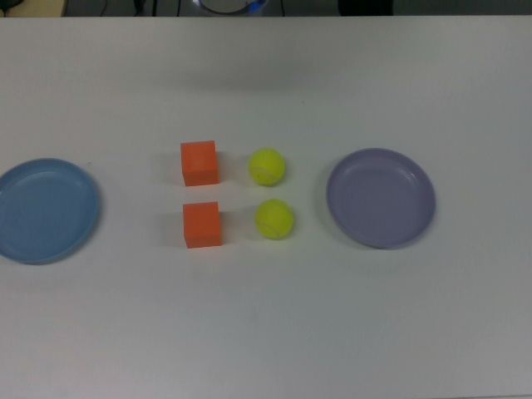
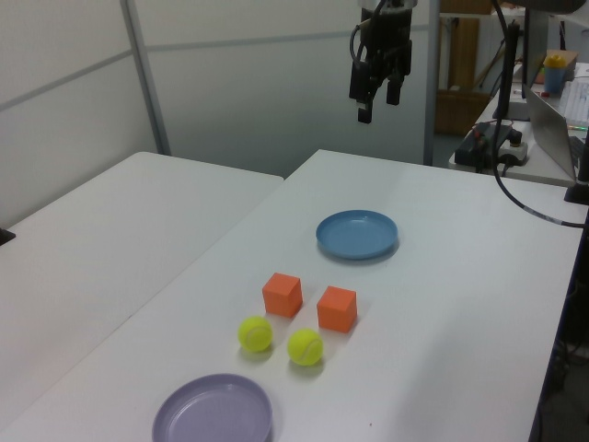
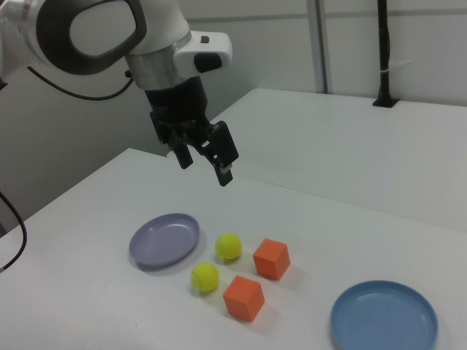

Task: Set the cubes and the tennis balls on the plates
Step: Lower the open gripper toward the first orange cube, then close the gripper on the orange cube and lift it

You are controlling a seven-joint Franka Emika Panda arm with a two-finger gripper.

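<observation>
Cubes (image 1: 200, 194) and tennis balls (image 1: 270, 192) grouped mid-frame in top view, between blue plate (image 1: 46, 209) at left edge and lavender plate (image 1: 381, 197) at right. Both plates empty. Gripper (image 3: 206, 164) high above, fingers apart, holding nothing, likely start pose.

White table (image 1: 266, 332), laptop (image 2: 560, 109) beyond.

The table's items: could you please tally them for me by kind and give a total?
Orange cubes: 2, one and another
Tennis balls: 2, one and another
Plates: 2, the blue plate and the lavender plate
Total: 6
</observation>
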